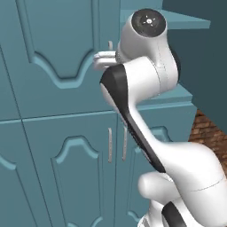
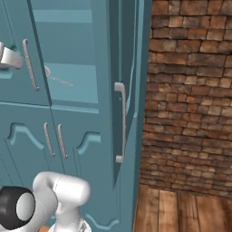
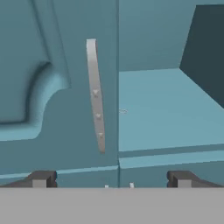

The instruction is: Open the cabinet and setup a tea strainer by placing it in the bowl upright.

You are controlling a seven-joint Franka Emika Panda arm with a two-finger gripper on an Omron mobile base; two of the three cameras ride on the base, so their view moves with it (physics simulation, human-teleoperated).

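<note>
The robot's gripper (image 3: 111, 179) hung with its jaws spread wide and empty, squared up to the cabinet (image 1: 53, 53). Its right door (image 2: 124, 90) stood swung out toward the brick wall (image 2: 190, 90); its left door (image 3: 48, 87) was shut, with a long silver bar handle (image 3: 96, 94) running down its inner edge. That handle looked the natural place to take hold: a rigid, smooth metal bar standing clear of the panel, likely slippery under a loose pinch. The door, stiff and hinged, would probably swing rather than lift, so any pull would need to follow its arc. The tea strainer could be partly made out on the cabinet shelf, but not the bowl.

The hand view gave the close alignment, with bare teal shelf (image 3: 166, 109) beside the handle. The right base view showed the open door edge-on with its own handle (image 2: 121, 122), and the lower doors (image 2: 54, 140). In the left base view the white arm (image 1: 146, 80) blocked much of the cabinet's opening.
</note>
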